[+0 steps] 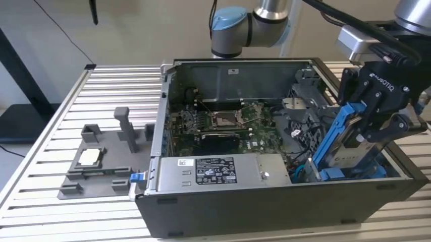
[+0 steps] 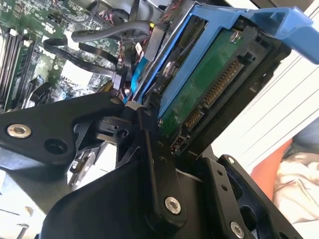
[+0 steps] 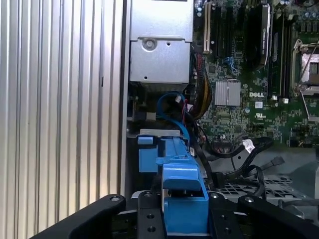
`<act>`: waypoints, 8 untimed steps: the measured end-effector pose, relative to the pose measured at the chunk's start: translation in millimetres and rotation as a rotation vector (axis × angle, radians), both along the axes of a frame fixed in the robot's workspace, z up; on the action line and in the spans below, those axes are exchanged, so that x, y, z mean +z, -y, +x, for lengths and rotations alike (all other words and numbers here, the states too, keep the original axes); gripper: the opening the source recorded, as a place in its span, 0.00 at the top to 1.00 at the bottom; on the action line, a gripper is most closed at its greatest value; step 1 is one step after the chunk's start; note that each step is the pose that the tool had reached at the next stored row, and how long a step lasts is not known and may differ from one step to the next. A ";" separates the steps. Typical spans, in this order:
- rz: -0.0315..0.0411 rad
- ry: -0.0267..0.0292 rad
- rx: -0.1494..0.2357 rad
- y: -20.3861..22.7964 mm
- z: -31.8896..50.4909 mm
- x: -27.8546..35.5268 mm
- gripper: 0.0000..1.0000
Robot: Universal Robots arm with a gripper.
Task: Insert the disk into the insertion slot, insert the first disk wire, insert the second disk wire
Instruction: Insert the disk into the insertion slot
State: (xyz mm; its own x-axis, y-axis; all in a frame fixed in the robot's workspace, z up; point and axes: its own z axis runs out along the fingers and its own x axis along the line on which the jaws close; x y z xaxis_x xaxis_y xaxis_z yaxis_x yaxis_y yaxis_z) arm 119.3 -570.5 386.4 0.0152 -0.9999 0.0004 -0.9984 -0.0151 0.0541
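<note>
**Jaws and disk.** My jaws are closed on the disk [image 1: 352, 151], gripping the bright blue carrier [image 3: 182, 194] by its two broad faces. The drive hangs steeply tilted, close to upright. In the second wrist view its green circuit board [image 2: 209, 84] and connector row face the camera.

**Handling (my judgement).** The drive is rigid and fairly dense, so it should not sag. The carrier plastic probably flexes a little and could slip under a side load. The bare board and connector pins are the fragile parts. The broad faces, where I am holding now, are the place to grip.

**Just beyond the jaws.** The insertion slot [image 3: 158, 133], a grey sheet-metal bay with blue tabs, lies directly ahead of the disk's leading end. I cannot tell whether that end has entered it. A thin blue cable [image 3: 172, 99] loops just past the slot, and black cables [image 3: 239, 149] lie loose beside it.

**Farther.** Beside the slot sits the grey power supply box [image 1: 209, 174]. To its side are the motherboard [image 1: 229, 128] and its square CPU socket [image 1: 225, 118].

**Farthest.** The open computer case [image 1: 269, 212] stands on the slatted worktop [image 1: 101, 85]. A grey fixture [image 1: 101, 161] sits well away from the jaws.
</note>
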 end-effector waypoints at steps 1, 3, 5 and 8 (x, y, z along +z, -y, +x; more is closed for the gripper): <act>0.0000 0.0002 0.000 0.0 0.0 -1.6 0.67; -0.0001 0.0004 0.000 0.0 0.0 -2.7 0.67; -0.0001 0.0005 0.000 0.0 -0.1 -2.7 0.67; 0.0000 0.0006 0.000 0.0 -0.1 -2.7 0.67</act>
State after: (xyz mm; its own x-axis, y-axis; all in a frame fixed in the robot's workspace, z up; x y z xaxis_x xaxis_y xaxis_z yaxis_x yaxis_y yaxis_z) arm 119.2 -570.5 383.7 0.0153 -0.9999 0.0004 -0.9985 -0.0153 0.0535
